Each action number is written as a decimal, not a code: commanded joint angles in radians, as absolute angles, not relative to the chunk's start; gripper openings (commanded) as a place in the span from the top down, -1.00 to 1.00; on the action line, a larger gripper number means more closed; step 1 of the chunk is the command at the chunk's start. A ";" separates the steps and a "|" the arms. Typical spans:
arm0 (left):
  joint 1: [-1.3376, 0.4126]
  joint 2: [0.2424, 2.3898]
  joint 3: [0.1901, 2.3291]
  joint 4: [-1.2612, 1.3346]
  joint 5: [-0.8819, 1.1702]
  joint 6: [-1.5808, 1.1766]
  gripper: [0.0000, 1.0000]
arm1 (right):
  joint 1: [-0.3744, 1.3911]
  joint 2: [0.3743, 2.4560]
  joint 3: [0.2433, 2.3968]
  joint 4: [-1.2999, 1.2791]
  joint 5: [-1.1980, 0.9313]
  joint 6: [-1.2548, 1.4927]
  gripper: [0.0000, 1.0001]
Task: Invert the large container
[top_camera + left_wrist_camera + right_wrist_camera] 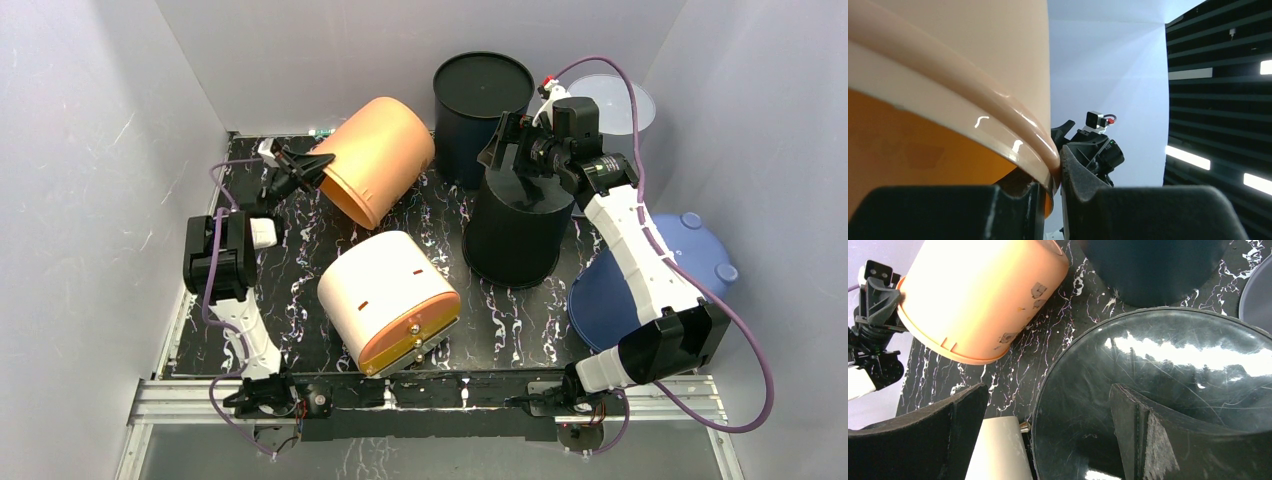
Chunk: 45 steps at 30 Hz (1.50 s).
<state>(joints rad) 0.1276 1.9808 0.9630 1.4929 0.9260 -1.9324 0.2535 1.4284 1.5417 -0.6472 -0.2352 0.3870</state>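
Note:
The large peach-orange container (385, 150) hangs tilted on its side at the back left, its open mouth facing the front left. My left gripper (318, 170) is shut on the container's rim (973, 120), one finger inside the mouth and one outside (1055, 175). The right wrist view shows the same container (983, 295) at the upper left. My right gripper (515, 150) hovers open (1048, 390) just above the upturned bottom of a black container (1173, 365), holding nothing.
The black container (515, 235) stands upside down at centre right. A cream container (385, 295) with an orange lid lies on its side in front. A dark navy container (480, 100) stands at the back. A blue container (700, 240) and a clear lid (625, 100) sit at the right.

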 commanded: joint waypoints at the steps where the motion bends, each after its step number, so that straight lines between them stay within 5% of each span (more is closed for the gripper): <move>1: 0.183 1.952 0.875 1.781 1.001 -1.976 1.00 | 0.253 1.418 1.554 -0.658 -0.250 0.375 -0.83; 17: 0.263 1.968 0.540 1.719 1.119 -1.760 1.00 | 0.300 1.477 1.623 -0.646 -0.295 0.411 -0.96; 31: 0.266 1.616 0.568 0.646 1.022 -1.041 1.00 | 0.304 1.480 1.610 -0.638 -0.297 0.419 -0.96; 45: 0.300 1.690 0.494 0.752 1.017 -1.045 1.00 | 0.305 1.468 1.582 -0.627 -0.293 0.422 -0.96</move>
